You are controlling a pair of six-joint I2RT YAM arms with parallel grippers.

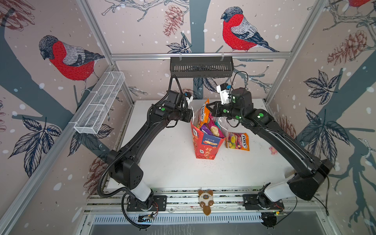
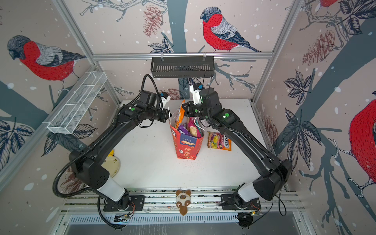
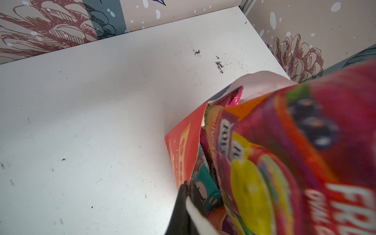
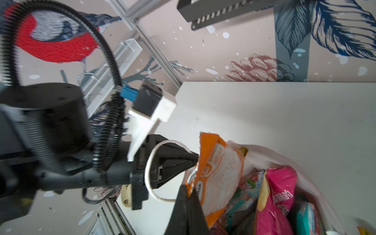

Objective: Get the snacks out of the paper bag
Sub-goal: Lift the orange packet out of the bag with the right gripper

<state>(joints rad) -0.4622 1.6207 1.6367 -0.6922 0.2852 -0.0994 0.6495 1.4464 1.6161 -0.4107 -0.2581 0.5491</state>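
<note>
Orange packet (image 4: 219,162) in right gripper (image 4: 186,189)

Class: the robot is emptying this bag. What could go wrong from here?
The right gripper pinches only an edge of the orange packet; it may slip and drop into the paper bag. The white cord handle loops over the left gripper; pulling away might tip the bag.
</note>
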